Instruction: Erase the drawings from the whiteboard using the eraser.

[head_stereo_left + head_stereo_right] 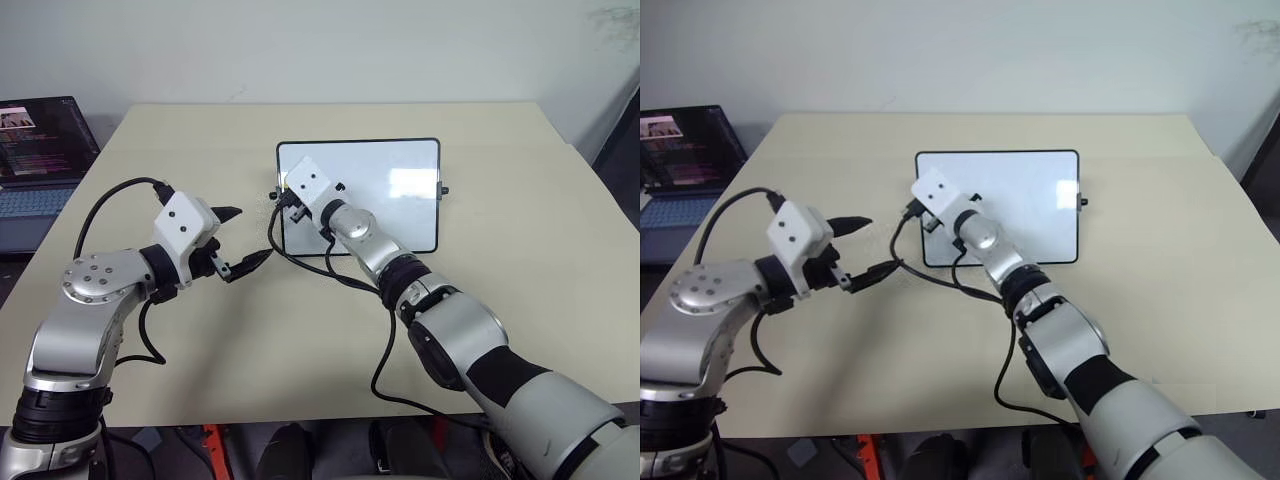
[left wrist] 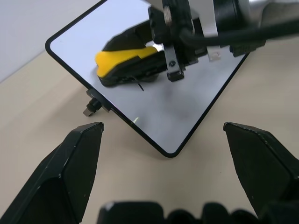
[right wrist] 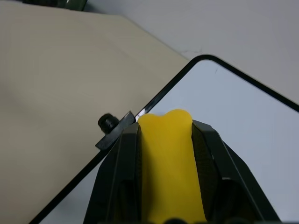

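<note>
Now glossy whiteboard with thin black frame and rounded corners, propped up on matte beige table, soft yellow eraser squeezed between black fingers of right gripper near board's left edge, beside small black knob, thin stroke of the drawings under it, left gripper wide open, empty, over the table.

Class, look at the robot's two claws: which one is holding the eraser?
The right claw, shut on the yellow eraser over the whiteboard. The left claw is open, empty.
</note>
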Available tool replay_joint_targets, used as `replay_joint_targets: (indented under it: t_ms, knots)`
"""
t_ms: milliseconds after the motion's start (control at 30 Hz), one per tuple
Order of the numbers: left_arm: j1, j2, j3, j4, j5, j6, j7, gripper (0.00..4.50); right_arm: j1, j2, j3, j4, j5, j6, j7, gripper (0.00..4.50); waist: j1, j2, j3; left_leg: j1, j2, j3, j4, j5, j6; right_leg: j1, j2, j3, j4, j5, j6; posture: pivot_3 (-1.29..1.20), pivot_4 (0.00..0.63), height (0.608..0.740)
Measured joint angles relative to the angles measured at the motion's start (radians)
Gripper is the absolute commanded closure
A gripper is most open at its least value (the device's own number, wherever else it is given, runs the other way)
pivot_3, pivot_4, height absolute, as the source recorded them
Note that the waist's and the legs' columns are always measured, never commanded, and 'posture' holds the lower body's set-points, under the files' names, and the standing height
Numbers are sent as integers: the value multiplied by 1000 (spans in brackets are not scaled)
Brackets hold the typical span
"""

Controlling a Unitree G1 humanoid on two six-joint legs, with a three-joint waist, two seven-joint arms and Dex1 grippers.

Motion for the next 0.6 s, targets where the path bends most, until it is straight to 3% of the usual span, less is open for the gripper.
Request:
replay_joint_targets:
  t_ms: [600]
  knots:
    - [-15,-8,-1,13,0,-8,-2,0,41,-29,4,-37,-34,-4,15,3326,2,0,0,1,0,0,1,0,0,1,0,0,2,0,0,0,150,740]
